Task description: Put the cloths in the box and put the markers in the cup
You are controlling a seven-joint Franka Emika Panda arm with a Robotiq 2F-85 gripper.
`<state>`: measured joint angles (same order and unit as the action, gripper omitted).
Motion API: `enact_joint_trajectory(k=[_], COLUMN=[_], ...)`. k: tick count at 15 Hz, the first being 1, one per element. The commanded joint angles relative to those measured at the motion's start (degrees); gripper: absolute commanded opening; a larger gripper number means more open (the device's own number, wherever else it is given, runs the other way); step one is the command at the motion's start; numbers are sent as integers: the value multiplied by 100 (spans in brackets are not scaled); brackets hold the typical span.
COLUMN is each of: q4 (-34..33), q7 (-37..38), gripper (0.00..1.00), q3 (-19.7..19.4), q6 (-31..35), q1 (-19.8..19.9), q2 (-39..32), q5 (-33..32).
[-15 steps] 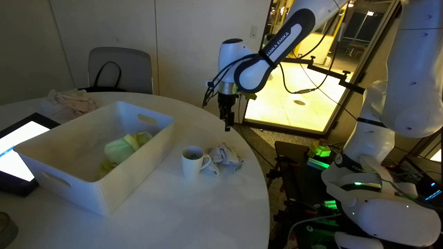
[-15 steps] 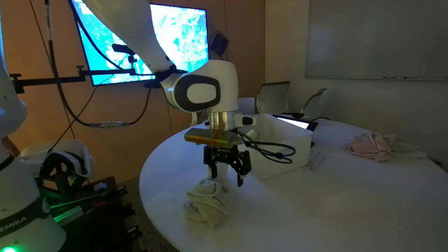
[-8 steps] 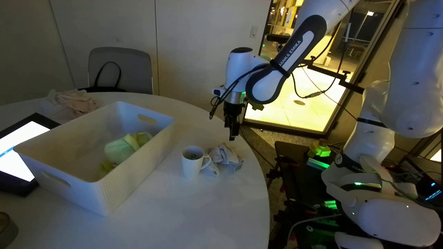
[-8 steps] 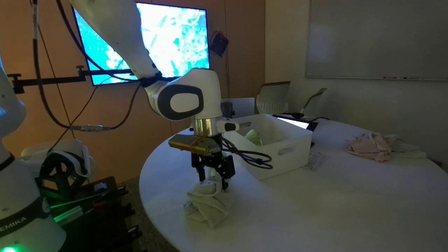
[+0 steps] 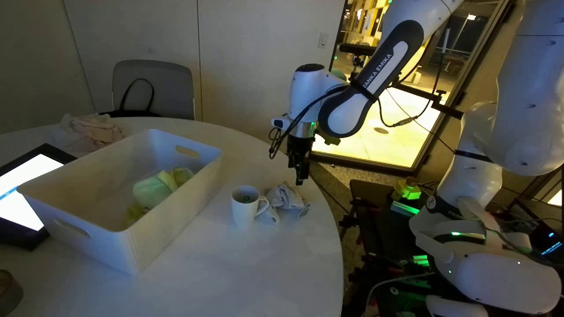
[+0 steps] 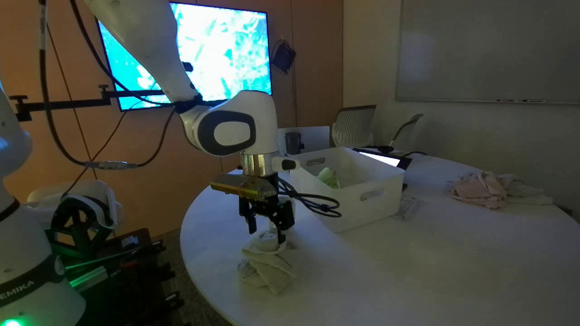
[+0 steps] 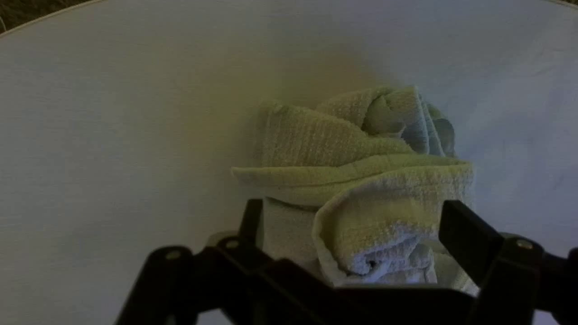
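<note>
A: What's the biggest thing there?
B: The round white table [image 5: 246, 273]. The robot arm [image 5: 376, 72] reaches in over it in both exterior views, and in an exterior view a large lit screen [image 6: 226, 50] glows behind the arm.
A: And after those?
B: The white box [image 5: 176, 211], sitting on the table. Just beside it is a tablet [image 5: 28, 193] with a bright display.
A: What comes next?
B: There's a heap of pinkish fabric [image 6: 478, 192] on the table, apart from the box. The yellow-green cloths [image 5: 154, 189] lie crumpled inside the box; its near side hides part of them. The grey-white cloth [image 7: 370, 189] is out on the table, bunched up near the edge.
A: And the gripper [image 6: 266, 235]?
B: Released, jaws spread wide, hanging low over the grey-white cloth. In the wrist view, part of that cloth shows between the two black fingers [image 7: 469, 239]. I can't tell whether a fingertip brushes it.
A: Anything smaller?
B: The white cup [image 5: 240, 213], upright between the box and the grey-white cloth. Its handle points toward that cloth, just beside it; whether they touch, I can't tell.
A: Something in it?
B: Yes, a small round thing [image 5: 246, 199], dark with a bit of green, too small to tell what.
</note>
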<state>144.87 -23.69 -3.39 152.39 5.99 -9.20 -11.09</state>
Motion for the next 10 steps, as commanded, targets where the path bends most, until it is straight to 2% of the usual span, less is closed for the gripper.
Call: enact_joint_trajectory(k=[1, 6, 10], q4=[102, 18, -94], q7=[-12, 215, 81], gripper=[100, 100, 100], q3=[114, 171, 265], q6=[98, 306, 520], q1=[-26, -130, -163], q2=[-64, -408, -757], q5=[125, -103, -67])
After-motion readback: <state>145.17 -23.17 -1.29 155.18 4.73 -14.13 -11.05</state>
